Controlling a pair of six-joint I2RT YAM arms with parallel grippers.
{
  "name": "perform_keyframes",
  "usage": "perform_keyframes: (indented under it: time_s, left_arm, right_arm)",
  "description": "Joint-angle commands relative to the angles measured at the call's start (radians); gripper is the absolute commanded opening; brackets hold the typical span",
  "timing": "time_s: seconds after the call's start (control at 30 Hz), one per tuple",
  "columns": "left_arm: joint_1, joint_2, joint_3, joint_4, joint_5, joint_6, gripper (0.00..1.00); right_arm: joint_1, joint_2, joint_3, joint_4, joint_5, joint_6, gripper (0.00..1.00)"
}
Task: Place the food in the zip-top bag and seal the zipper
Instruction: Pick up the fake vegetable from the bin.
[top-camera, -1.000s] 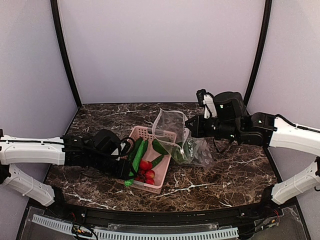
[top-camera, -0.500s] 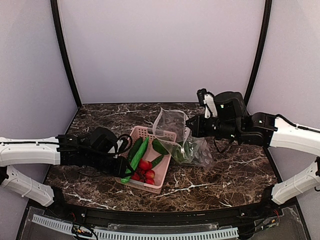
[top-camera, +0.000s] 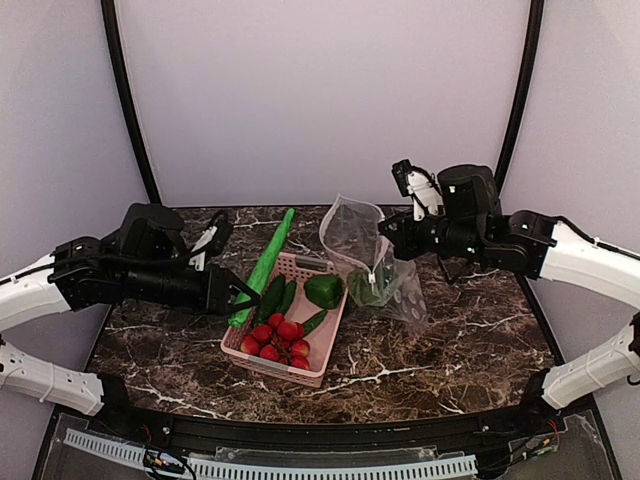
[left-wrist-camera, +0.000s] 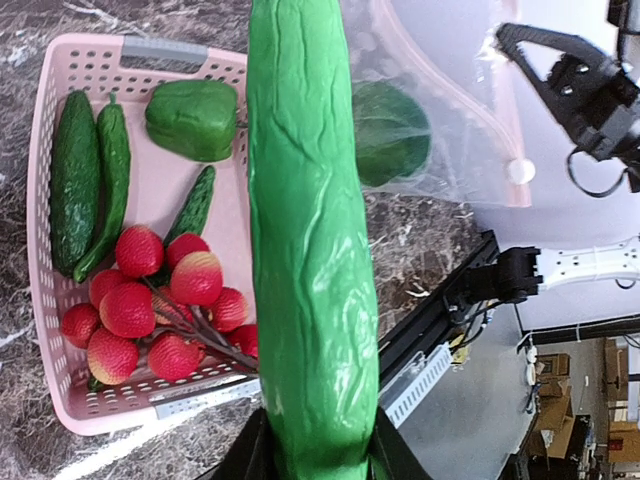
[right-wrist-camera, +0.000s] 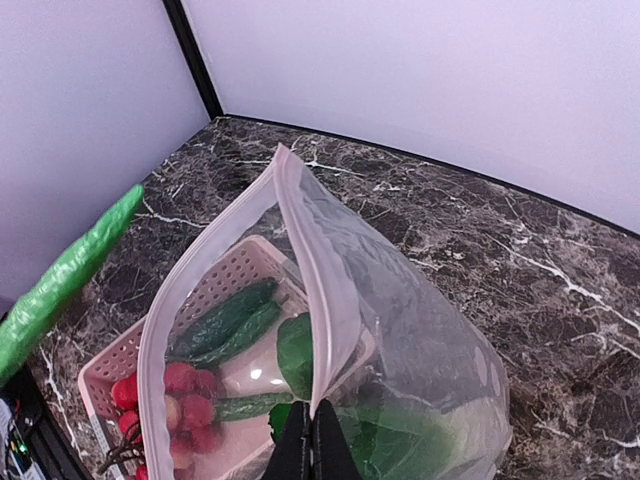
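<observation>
A long bright green cucumber-like piece is up in the air, slanting over the basket's left end, with my left gripper shut on its lower end. My right gripper is shut on the pale zipper strip and holds the clear zip-top bag upright with its mouth open. A leafy green vegetable lies in the bag's bottom. The bag's white slider hangs at the strip's end.
The pink slatted basket stands between the arms. In it are a green pepper, dark cucumbers and red strawberries. The bag's base rests on the marble table, right of the basket.
My left gripper closed on the long green piece and lifted it out of the basket, up and leftward. My right gripper raised the bag slightly. The green pepper now shows in the basket.
</observation>
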Motion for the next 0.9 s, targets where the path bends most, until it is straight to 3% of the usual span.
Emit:
perform_keyframes:
  time_s: [0.0, 0.27, 0.87]
  left_arm:
    - [-0.003, -0.001, 0.098, -0.067, 0.101, 0.034, 0.24]
    - [-0.011, 0.079, 0.156, -0.074, 0.289, 0.046, 0.22]
    - [-0.040, 0.064, 0.013, -0.019, 0.368, -0.034, 0.20]
  right_arm:
    - [-0.002, 0.020, 0.006, 0.038, -0.170, -0.147, 0.00]
    - [0.022, 0.041, -0.058, 0.098, -0.290, -0.134, 0.00]
    - [0.054, 0.080, -0.038, 0.096, -0.278, -0.137, 0.00]
